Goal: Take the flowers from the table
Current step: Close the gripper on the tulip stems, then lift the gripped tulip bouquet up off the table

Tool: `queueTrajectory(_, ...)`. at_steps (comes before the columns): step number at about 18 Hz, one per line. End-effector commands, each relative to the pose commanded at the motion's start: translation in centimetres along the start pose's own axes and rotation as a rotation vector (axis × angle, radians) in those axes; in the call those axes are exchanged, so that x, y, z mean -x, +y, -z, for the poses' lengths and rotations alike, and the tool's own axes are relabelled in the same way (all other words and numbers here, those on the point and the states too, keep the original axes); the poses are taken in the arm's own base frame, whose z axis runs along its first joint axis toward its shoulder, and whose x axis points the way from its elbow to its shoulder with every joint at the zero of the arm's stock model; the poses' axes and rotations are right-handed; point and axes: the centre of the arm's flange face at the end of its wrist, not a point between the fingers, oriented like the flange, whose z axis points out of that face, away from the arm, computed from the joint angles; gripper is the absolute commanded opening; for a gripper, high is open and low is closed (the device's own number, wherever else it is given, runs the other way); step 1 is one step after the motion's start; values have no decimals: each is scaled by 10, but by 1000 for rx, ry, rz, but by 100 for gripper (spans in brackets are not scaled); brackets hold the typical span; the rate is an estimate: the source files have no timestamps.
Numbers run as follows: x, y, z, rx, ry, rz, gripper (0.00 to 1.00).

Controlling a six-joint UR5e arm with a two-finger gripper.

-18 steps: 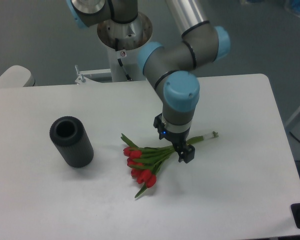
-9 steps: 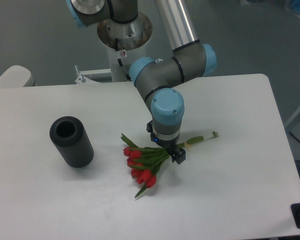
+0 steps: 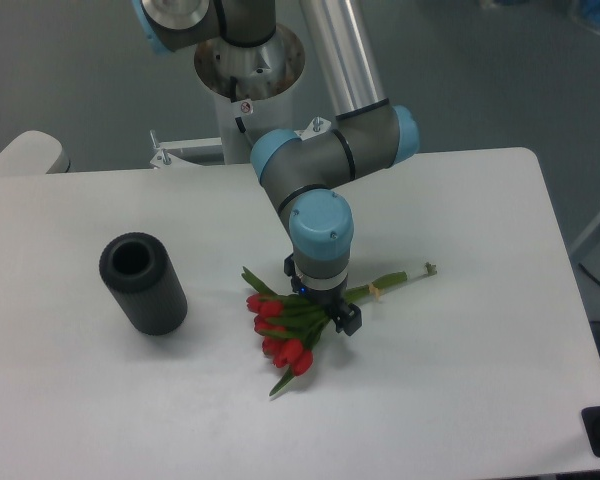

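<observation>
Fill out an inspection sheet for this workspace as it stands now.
Surface: large white table with rounded corners.
Job's things: bunch of red tulips with green stems lying flat on the table, stems pointing right.
Clutter: dark grey ribbed cylinder, left, apart from the flowers.
Grippers: black two-finger gripper low over the stems near the blooms; open or shut unclear.
Cables: dark cables beyond the table's right edge.
Surroundings: grey floor; arm's base behind the table.

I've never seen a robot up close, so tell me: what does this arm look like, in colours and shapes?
The arm is built of grey metal tubes and rounded joints with light blue caps; a shiny silver tube runs upward. Its round silver base carries a small red-and-white sticker. The small black end effector shows a tiny blue light above it.
</observation>
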Motion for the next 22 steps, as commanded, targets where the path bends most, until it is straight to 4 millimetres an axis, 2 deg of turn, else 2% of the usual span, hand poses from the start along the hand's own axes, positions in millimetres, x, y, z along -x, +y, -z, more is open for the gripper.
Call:
queueTrajectory(3,0,0,-1,2,1,-14,98)
queueTrajectory(4,0,0,0,1,0,-24,83)
queueTrajectory(5,0,0,0,1,0,-32,61)
queueTrajectory(6,1,0,1,1,-3,-40,45)
queueTrajectory(10,4,-1,6,-4,-13,-47,27)
queueTrajectory(16,10,1,12,-8,-28,-42,18)
queueTrajectory(18,15,2,23,-18,-47,-45,18)
queueTrajectory(20,23,2,44,-41,-77,-66,18)
queueTrajectory(22,33,-9,85,-163,-118,-70,18)
